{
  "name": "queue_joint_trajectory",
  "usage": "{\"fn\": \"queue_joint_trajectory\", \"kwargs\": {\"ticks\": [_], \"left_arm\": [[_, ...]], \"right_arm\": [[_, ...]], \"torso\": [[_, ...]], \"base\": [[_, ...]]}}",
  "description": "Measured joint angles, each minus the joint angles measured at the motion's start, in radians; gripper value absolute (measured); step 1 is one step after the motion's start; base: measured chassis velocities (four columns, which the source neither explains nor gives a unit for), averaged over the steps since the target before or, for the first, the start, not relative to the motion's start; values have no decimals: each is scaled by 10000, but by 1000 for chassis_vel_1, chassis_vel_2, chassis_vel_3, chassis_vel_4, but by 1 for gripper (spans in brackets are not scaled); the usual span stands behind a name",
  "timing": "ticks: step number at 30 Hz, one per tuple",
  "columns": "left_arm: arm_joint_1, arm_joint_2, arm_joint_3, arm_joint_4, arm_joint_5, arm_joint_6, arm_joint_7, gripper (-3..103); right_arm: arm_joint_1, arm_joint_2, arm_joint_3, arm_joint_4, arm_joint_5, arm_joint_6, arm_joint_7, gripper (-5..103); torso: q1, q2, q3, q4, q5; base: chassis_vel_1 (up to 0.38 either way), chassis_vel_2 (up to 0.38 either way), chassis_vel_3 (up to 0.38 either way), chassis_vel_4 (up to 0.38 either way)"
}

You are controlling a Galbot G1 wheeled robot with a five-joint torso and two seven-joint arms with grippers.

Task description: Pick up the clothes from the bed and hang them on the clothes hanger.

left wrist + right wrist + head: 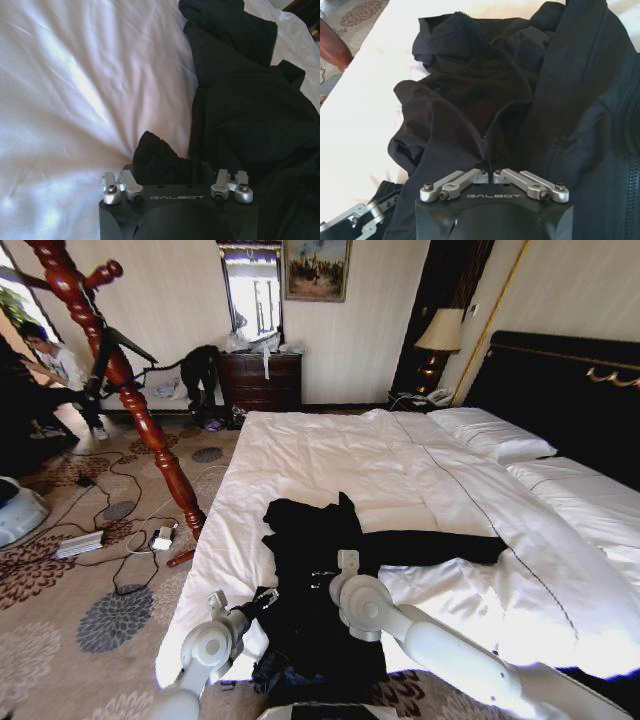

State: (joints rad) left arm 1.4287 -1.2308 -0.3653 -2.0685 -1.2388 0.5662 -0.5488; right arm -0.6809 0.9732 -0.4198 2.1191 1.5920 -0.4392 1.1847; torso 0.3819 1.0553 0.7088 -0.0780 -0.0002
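Note:
The clothes [320,580], a long black garment, lie crumpled on the near edge of the bed [330,455], one sleeve stretched out to the right. My left gripper [264,597] is at the end of the garment's left sleeve; its jaws stand open with a bunched fold of black fabric [160,160] between them. My right gripper [340,565] rests on the middle of the garment, shut on the cloth beside the zipper [487,132]. The red-brown clothes hanger [130,390] stands on the carpet left of the bed, leaning in the picture.
White pillows [490,430] and the black headboard [560,380] are at the right. Cables and a power strip [80,543] lie on the carpet near the stand's foot. A dark dresser [262,380] and a black tripod [120,340] stand behind.

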Motion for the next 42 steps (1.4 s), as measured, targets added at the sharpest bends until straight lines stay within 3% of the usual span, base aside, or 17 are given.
{"fn": "queue_joint_trajectory", "kwargs": {"ticks": [4,6,10,15,18,21,23,27,28,33,37,40,42], "left_arm": [[42,-91,-63,0,-90,-109,-169,51],[48,-96,-73,5,-95,-128,-194,51],[114,-98,-166,8,-64,-255,-373,29],[155,-101,-339,-2,-48,-320,-607,18],[241,-147,-721,-224,58,-593,-877,3],[370,-161,-1037,-474,190,-784,-1014,2],[750,-241,-2112,-1086,576,-1077,-1382,1],[1044,-375,-3250,-1389,1145,-1444,-1546,1],[1204,-465,-4103,-1450,1686,-1736,-1545,1],[1162,-533,-5589,-1108,2495,-2145,-1311,1],[802,-308,-6585,-562,2253,-2142,-1291,0],[701,-168,-6841,-288,2272,-2139,-1291,0],[702,-128,-6945,-47,2698,-2237,-1292,0]], "right_arm": [[36,-12,8,-55,-10,-1,-5,0],[36,-17,13,-61,-14,-1,-6,0],[-19,-33,61,-73,-75,-1,-15,0],[-57,-33,93,-119,-172,-1,-45,0],[-87,-10,130,-180,-259,7,-65,0],[-126,-4,168,-187,-323,20,-83,0],[-256,-17,238,-185,-525,31,-154,0],[-422,-43,273,-160,-778,34,-260,0],[-523,-46,276,-126,-901,34,-301,0],[-677,-23,263,-29,-1071,35,-369,0],[-750,19,142,89,-1255,35,-536,0],[-774,72,23,128,-1414,35,-634,0],[-834,158,-114,67,-1679,35,-756,0]], "torso": [[0,-1,0,1,0],[0,-1,0,0,0],[0,0,0,0,0],[0,0,0,0,1],[0,-1,0,0,1],[0,-1,0,0,1],[0,-1,0,3,2],[-1,0,0,1,1],[-1,-1,0,4,2],[-2,-1,-1,2,-1],[-2,-1,0,-1,-1],[-1,-1,0,0,0],[-1,-1,0,0,-1]], "base": [[0,0,0,0],[0,0,0,0],[0,0,0,0],[0,0,0,0],[0,0,0,0],[0,0,0,0],[0,0,0,0],[0,0,0,0],[0,0,0,0],[0,0,0,0],[0,0,0,0],[0,0,0,0],[0,0,0,0]]}}
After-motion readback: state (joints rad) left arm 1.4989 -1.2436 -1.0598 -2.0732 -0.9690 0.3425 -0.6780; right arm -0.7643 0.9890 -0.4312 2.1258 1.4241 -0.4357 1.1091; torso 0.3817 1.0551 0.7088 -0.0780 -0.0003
